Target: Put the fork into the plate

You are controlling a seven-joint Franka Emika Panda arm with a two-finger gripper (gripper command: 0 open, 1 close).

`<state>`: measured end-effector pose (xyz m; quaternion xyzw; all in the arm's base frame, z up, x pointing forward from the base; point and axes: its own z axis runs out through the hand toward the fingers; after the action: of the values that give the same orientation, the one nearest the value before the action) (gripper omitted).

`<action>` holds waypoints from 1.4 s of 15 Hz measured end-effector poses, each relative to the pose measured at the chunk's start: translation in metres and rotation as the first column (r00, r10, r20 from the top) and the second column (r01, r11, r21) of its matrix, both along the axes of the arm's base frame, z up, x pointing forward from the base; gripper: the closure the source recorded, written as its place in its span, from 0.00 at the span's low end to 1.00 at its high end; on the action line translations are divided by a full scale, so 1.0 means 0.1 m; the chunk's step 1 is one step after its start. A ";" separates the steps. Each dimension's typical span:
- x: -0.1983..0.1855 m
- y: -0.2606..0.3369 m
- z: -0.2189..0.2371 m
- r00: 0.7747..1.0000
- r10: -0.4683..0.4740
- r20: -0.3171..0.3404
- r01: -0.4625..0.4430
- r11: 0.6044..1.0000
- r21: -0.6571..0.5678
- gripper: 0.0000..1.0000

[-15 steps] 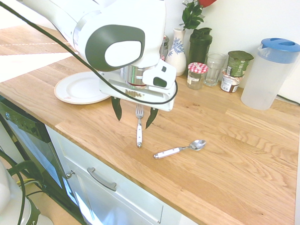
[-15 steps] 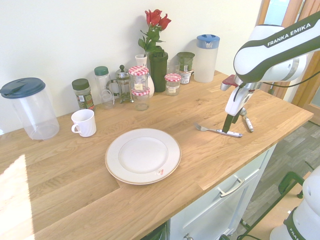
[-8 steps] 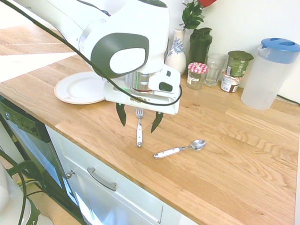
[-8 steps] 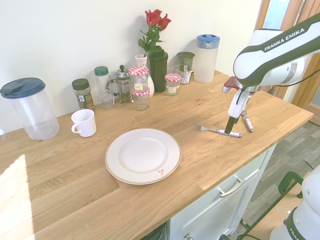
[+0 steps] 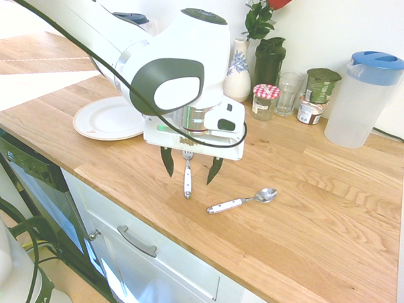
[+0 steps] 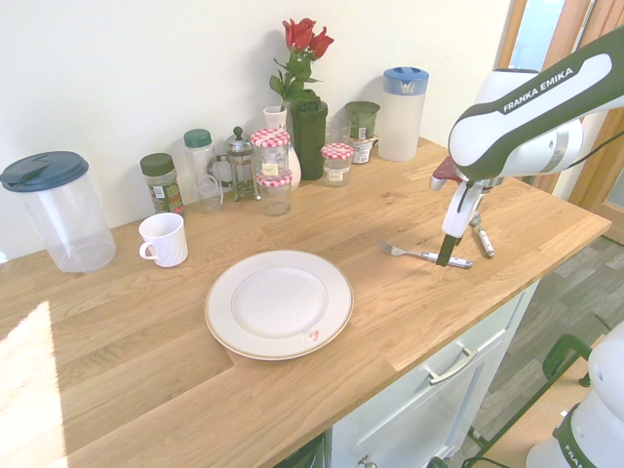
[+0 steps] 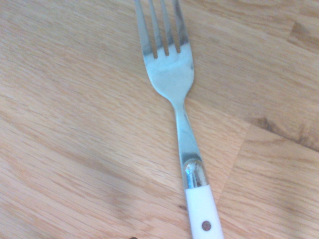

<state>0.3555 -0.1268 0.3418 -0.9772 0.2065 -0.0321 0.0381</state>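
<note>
Observed from the first exterior view, left to right. At far left, a round, flat white plate with a thin darker rim line (image 5: 109,118) lies on the light wooden countertop (image 5: 306,230). Next, the fork with silver metal tines and a white riveted handle (image 5: 187,182) lies on the wood, apart from the plate, handle toward the front edge. Over it is the black-fingered gripper (image 5: 190,180), standing wide open, one finger to each side of the fork; nothing is held. Behind stands a white ceramic vase with blue decoration (image 5: 237,76), bearing red flowers (image 5: 275,0). Nearer the front edge lies a spoon with a round metal bowl and white handle (image 5: 242,201). Behind the spoon are a glass jar with a red-and-white checked lid (image 5: 264,102), a dark green bottle (image 5: 269,64), a clear drinking glass (image 5: 287,93) and a green tub (image 5: 322,85) stacked on a white-labelled tub (image 5: 310,112). Last, a frosted plastic pitcher with a blue lid (image 5: 358,101) stands upright.
</note>
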 end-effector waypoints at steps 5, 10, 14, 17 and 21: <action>0.02 0.03 -0.05 1.000 0.025 -0.010 -0.025 1.000 -0.001 1.00; 0.02 0.04 -0.07 0.999 0.039 -0.019 -0.040 0.999 -0.011 1.00; 0.02 0.04 -0.10 0.998 0.051 -0.029 -0.051 0.998 -0.020 1.00; 0.02 0.04 -0.11 0.997 0.060 -0.038 -0.062 0.998 -0.027 1.00; 0.02 0.03 -0.12 0.997 0.070 -0.044 -0.072 0.997 -0.037 1.00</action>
<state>0.3571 -0.1235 0.3299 -0.9849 0.1719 -0.0138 0.0161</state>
